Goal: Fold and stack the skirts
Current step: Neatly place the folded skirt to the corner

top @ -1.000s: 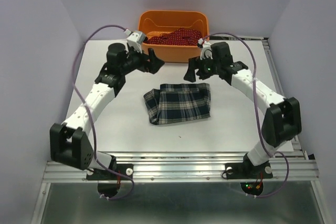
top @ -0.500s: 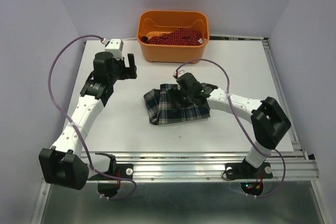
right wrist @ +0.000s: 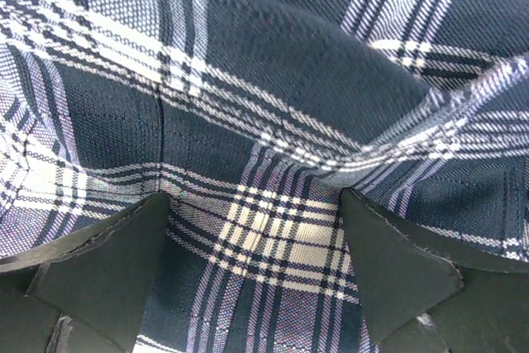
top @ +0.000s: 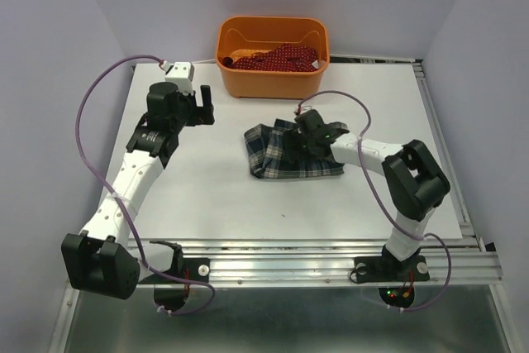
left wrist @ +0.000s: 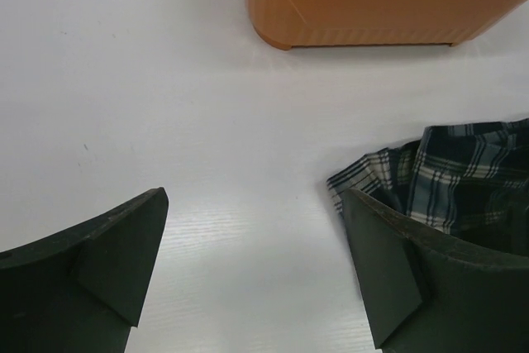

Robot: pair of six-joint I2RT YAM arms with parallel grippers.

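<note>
Top external view is showing the tartan skirt (top: 281, 159) lying folded on the white table (top: 207, 196), right of centre and near of the orange tub (top: 273, 82). Right gripper (top: 307, 142) is sitting down on the middle of that skirt, arm reaching in from the right. Right wrist view is showing its jaws spread wide, tips pressing on the plaid cloth, a raised wrinkle of fabric running between them, nothing pinched. Left gripper (top: 207, 107) is hovering over bare table on the far left, just left of the tub and well apart from the skirt. Left wrist view is showing its jaws wide apart and holding nothing, only table surface between them, the tub's wall at the far edge and the tartan skirt's left corner peeking in beside the right-hand jaw. Red skirt (top: 277, 58) is lying bunched inside the tub at the far centre of the table, unfolded, neither gripper touching it
</note>
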